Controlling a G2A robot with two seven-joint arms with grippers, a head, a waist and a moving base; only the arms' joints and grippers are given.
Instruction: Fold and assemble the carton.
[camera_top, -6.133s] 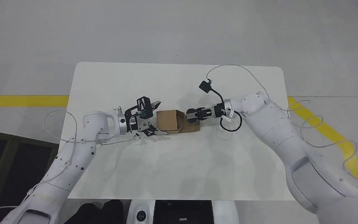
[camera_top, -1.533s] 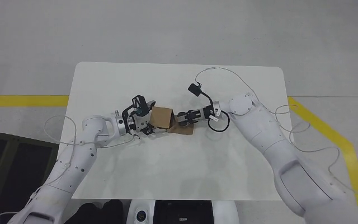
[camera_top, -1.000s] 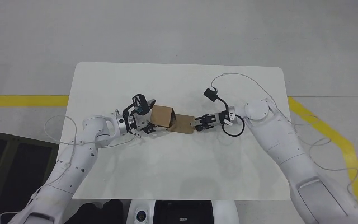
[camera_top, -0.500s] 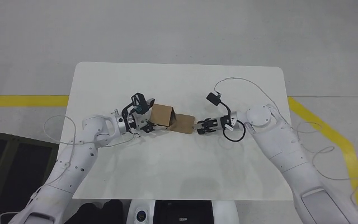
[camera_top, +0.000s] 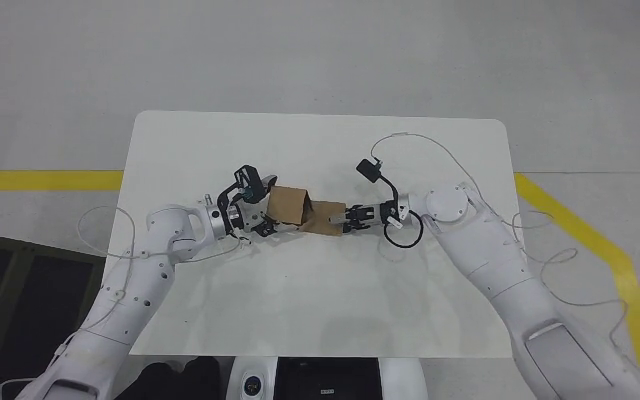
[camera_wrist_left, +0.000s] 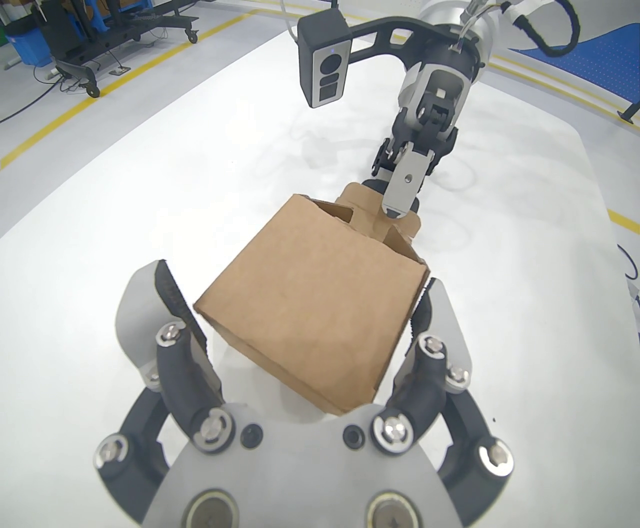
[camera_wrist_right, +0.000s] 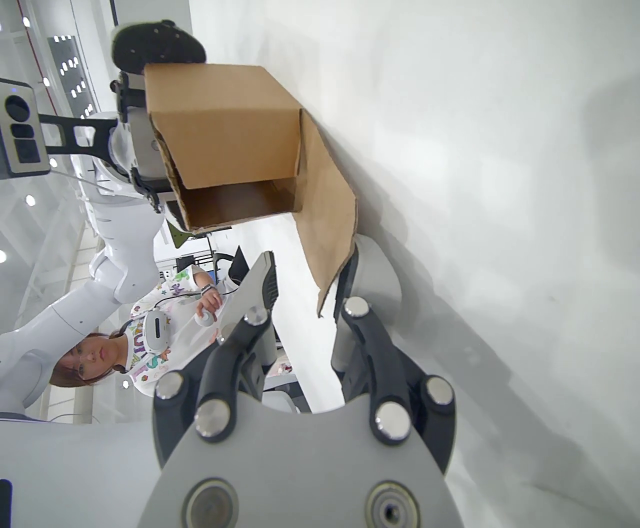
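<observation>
Top view: carton lies mid-desk between the two arms. Left pincer is open around one end of the carton across its width, a pad by each side wall. We judge there is no firm hold, and the body appears tilted slightly off the desk. Right pincer is at the opposite, open end. Its fingers are parted with the long flap between them. One finger lies against the flap and the other stands clear, so nothing is gripped there.

Step in hand, as we judge it: folding this flap across the open mouth. To do it well, we close near the flap's free edge and swing it about its crease rather than pushing along the carton. The left pincer braces the body against sliding. Risk: the walls skew if the push is off-square.

Contents: the right wrist view looks into the mouth. What we see of the interior is bare cardboard, nothing inside. The far end is hidden.
</observation>
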